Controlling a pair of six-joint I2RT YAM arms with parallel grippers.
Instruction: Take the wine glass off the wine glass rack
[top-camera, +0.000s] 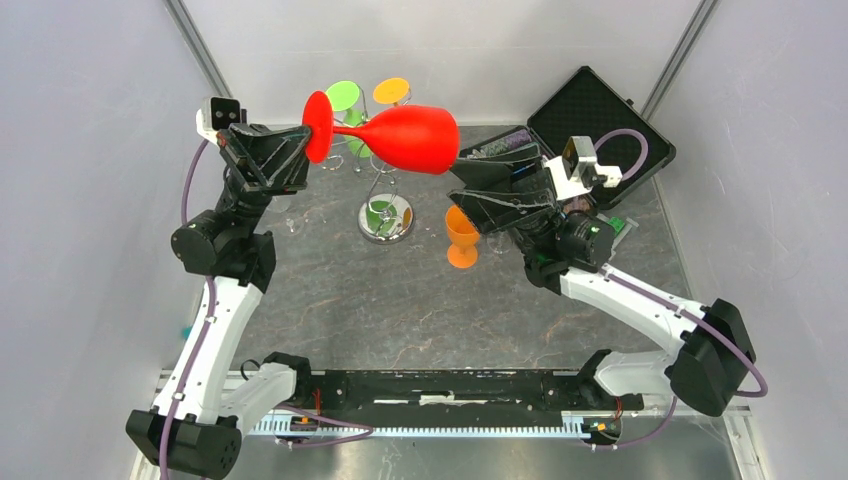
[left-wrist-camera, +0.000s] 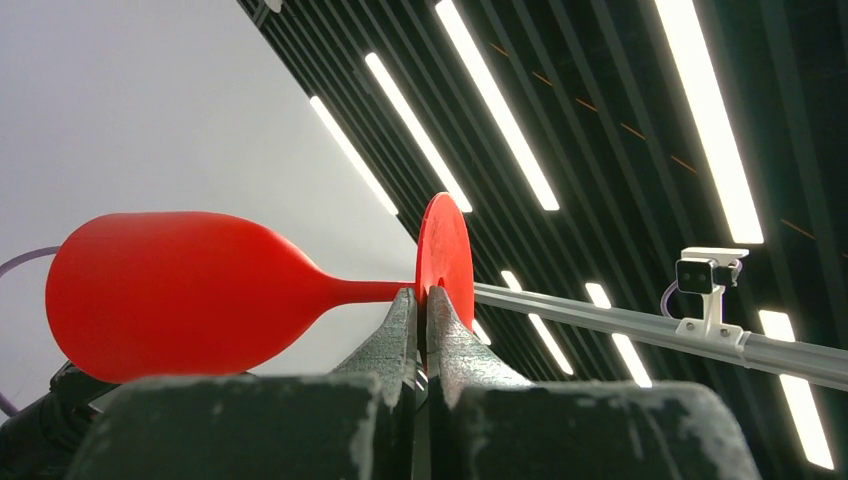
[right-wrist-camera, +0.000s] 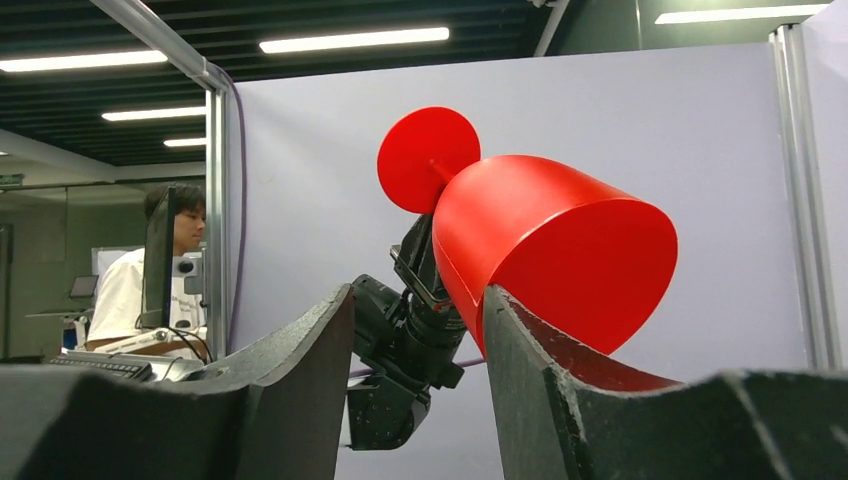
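Wine glass (top-camera: 405, 138) above rack (top-camera: 385, 220), left tool (left-wrist-camera: 422, 298) tight on foot, right tool (right-wrist-camera: 418, 292) spread at bowl, orange glass (top-camera: 461, 235) near.

Bright overhead strip lights (left-wrist-camera: 497, 106), sharp focus

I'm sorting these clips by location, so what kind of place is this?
Probably a robotics lab cell: pale partition panels in metal framing enclose the table, a camera sits on an overhead rail, and a person sits just outside.

Top cam: high behind the rig, looking down at table (top-camera: 330, 300). Wrist cams: close-in, tilted upward, from opposite ends. All three share red glass (top-camera: 410, 138).
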